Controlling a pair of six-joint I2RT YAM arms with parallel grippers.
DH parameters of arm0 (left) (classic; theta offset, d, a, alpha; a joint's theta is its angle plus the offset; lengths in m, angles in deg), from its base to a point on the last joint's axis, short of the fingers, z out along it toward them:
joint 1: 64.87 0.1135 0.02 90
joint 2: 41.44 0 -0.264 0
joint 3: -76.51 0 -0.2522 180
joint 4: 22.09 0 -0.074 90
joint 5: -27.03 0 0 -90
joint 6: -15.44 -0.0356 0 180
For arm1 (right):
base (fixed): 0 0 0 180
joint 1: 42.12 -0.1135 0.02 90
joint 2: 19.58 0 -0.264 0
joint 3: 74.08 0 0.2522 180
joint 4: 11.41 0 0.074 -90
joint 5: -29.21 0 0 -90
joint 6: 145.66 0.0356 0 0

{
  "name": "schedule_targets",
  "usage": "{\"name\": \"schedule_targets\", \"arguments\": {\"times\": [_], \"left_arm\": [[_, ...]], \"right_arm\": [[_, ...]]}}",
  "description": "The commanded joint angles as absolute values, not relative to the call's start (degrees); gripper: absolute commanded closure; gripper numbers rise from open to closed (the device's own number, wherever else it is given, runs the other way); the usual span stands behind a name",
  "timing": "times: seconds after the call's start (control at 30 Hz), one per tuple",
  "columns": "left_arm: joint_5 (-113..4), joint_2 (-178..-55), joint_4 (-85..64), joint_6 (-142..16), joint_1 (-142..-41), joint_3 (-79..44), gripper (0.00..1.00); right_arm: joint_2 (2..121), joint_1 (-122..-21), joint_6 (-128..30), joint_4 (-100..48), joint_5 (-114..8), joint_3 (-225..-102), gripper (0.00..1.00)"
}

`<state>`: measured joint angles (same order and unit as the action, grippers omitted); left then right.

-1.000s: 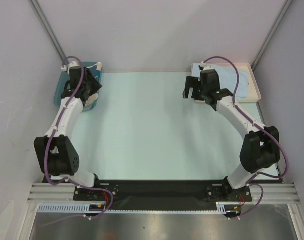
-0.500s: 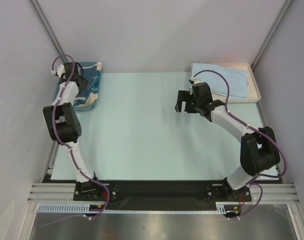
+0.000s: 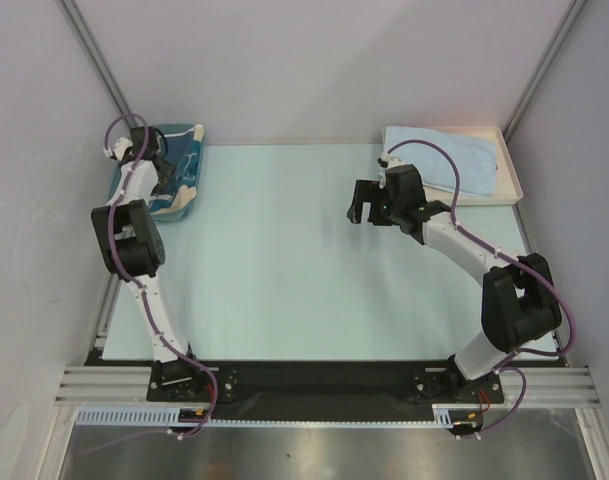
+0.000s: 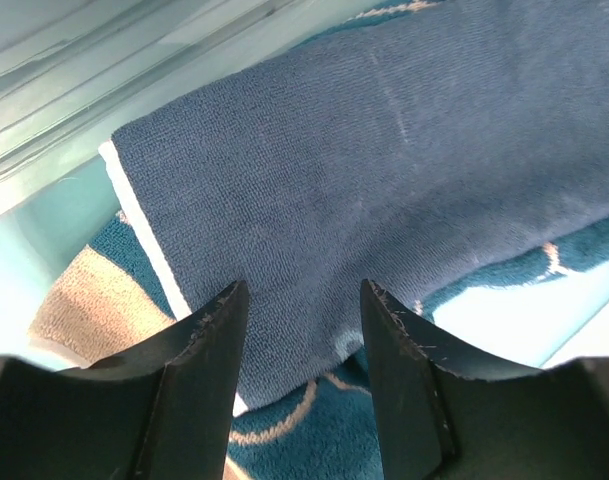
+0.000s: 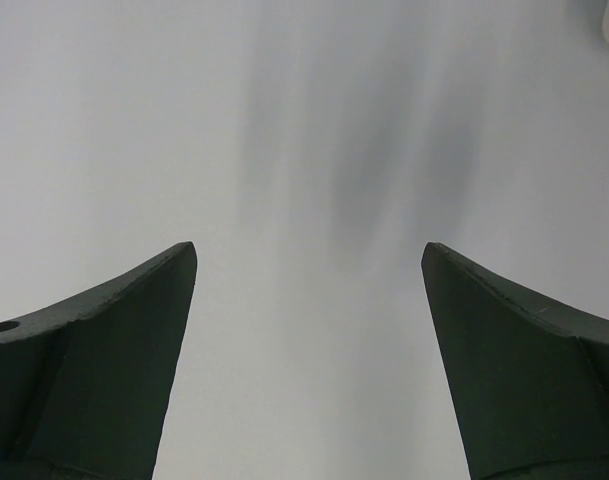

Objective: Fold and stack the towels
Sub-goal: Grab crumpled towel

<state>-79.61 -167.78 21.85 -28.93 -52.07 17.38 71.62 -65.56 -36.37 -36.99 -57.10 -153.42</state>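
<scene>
Towels fill the view below the left gripper point(image 4: 302, 295), whose jaws stand moderately apart with nothing clamped between them, close above a dark-blue towel point(image 4: 384, 170) edged with a white stripe. That towel lies on top of a teal towel point(image 4: 314, 440) marked with pale lines, with a beige patch showing at its left. Both sit inside the blue bin point(image 3: 197, 133), whose translucent wall runs along the top left of the left wrist view. From overhead, the bin stands at the far left corner of the table point(image 3: 284, 270), and the left arm reaches straight out along the table's left edge into it.

The right gripper point(image 5: 309, 255) is spread wide and holds nothing, with only bare surface between its fingers. Overhead it point(image 3: 369, 203) hangs over the table right of centre and points left. Behind it, at the far right corner, a light-blue towel point(image 3: 464, 160) lies flat in the cream tray point(image 3: 511, 170), apart from the gripper. The rest of the right arm bends back along the table's right side to its base at the near edge.
</scene>
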Motion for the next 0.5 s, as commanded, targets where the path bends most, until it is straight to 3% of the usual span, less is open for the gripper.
{"name": "schedule_targets", "arguments": {"times": [0.0,0.13,0.3,0.47], "left_arm": [[-81.25,-169.49,23.05,-27.1,-51.42,20.4,0.46],[-80.29,-170.81,22.7,-26.74,-51.34,20.58,0.51],[-78.53,-172.13,21.91,-26.92,-51.25,20.84,0.71],[-77.73,-171.7,21.03,-27.01,-50.81,21.02,1.0]], "right_arm": [[70.51,-65.85,-35.97,-34.84,-56.13,-153.41,0.0],[70.51,-65.94,-35.89,-34.84,-56.04,-153.41,0.0],[70.68,-65.94,-36.32,-35.02,-56.39,-153.5,0.01],[70.68,-66.03,-36.32,-35.02,-56.22,-153.58,0.01]]}}
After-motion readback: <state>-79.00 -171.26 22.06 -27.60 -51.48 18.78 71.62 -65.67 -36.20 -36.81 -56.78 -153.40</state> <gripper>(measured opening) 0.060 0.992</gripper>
